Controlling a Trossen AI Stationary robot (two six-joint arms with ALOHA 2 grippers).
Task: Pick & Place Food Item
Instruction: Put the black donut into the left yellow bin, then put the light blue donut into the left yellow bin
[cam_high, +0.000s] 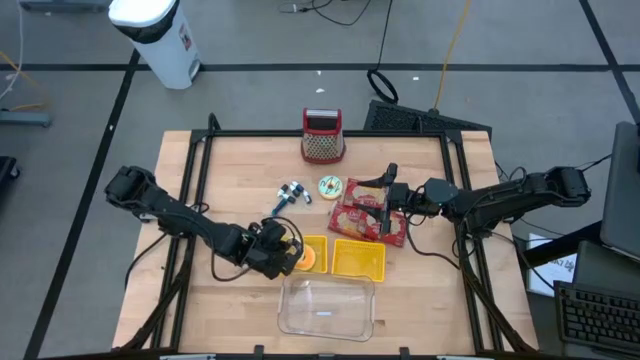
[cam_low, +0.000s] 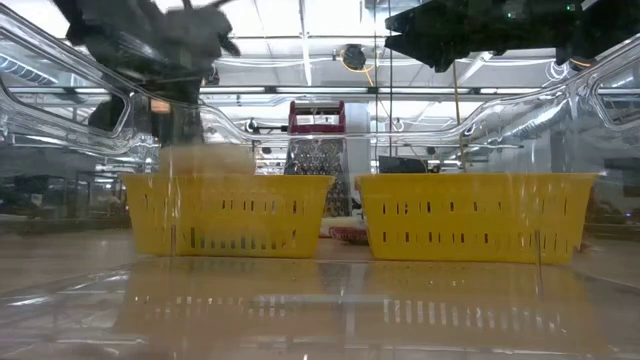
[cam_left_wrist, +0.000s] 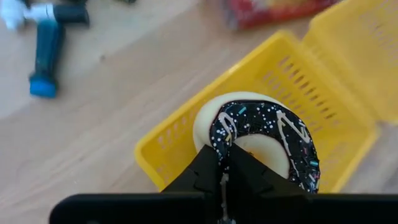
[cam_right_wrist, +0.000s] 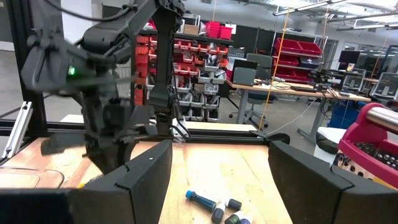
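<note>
A donut (cam_left_wrist: 261, 134) with a cream body and black, sprinkled icing sits in my left gripper (cam_left_wrist: 227, 167), which is shut on it over the left yellow basket (cam_high: 312, 254). A second yellow basket (cam_high: 358, 258) stands right beside the first. My right gripper (cam_right_wrist: 221, 168) hovers open with nothing between its fingers, above the red snack packets (cam_high: 366, 218) at the table's middle right. In the low view my left gripper (cam_low: 170, 60) shows above the left basket (cam_low: 228, 212), and the donut is not clear there. My left gripper pinches the donut's ring at its nearest edge (cam_left_wrist: 225, 144) between its two fingers. The fingers slant down from the table's left side. The donut stands on edge, tilted, its iced face turned aside, over the basket's inside; whether it touches the basket floor I cannot tell.
A clear plastic container (cam_high: 327, 308) lies at the near edge in front of the baskets. A red box grater (cam_high: 323, 137) stands at the far middle. A green-iced donut (cam_high: 330, 186) and a small blue-and-black tool (cam_high: 290, 195) lie between grater and baskets.
</note>
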